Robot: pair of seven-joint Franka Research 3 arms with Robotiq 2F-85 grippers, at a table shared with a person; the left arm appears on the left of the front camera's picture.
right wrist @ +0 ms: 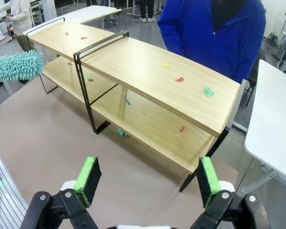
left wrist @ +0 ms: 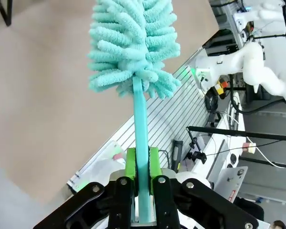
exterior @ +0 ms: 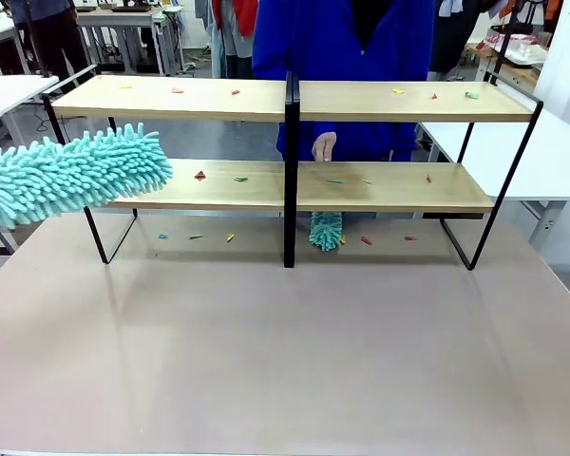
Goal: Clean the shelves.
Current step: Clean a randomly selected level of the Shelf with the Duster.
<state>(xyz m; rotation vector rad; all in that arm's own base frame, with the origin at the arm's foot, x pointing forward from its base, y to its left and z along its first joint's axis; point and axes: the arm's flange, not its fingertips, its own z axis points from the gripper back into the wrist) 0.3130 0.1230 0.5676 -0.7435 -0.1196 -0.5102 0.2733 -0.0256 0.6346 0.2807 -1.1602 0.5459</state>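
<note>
Front view: the shelves (exterior: 361,100), two light-wood boards in a thin black frame with a black centre post, stand across the far half of a brown table (exterior: 285,351). Small coloured paper scraps (exterior: 200,176) lie on both boards and on the table beneath. A fluffy teal duster (exterior: 76,176) reaches in from the robot's left, lying nearly level. Its tip is at the left end of the lower board, probably placed there to sweep the scraps along it. A person in a blue top (exterior: 342,38) stands behind the rack with one hand (exterior: 324,146) showing between the tiers. A second, smaller teal duster (exterior: 326,231) hangs below the lower board near the centre post. I cannot tell what holds it.

Left wrist view: the left gripper (left wrist: 142,164) is clamped on the duster's flat teal handle (left wrist: 141,124), with a green pad pressed to each side. The grip is about midway along the handle, which leaves part of it behind the pads. The head points straight away from the wrist, over the table.

Right wrist view: the right gripper (right wrist: 145,179) hangs above the table's near right, looking down on the rack's right end. Its jaws are wide apart with nothing between them, so this arm seems to be waiting. The duster head pokes in at the far left, beside the lower board.
</note>
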